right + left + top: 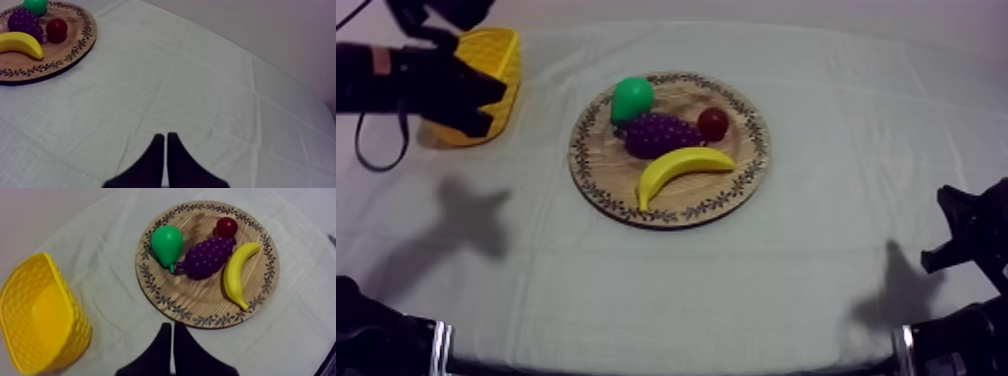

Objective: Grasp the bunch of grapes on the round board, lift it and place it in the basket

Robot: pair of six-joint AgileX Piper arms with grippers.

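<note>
The purple bunch of grapes (661, 133) lies on the round wooden board (666, 215), not grabbed yet. The left fingers (161, 349) (pressed together, empty) hang by the yellow basket (496, 50); the right fingers (152, 161), pressed together too, rest aside.
</note>
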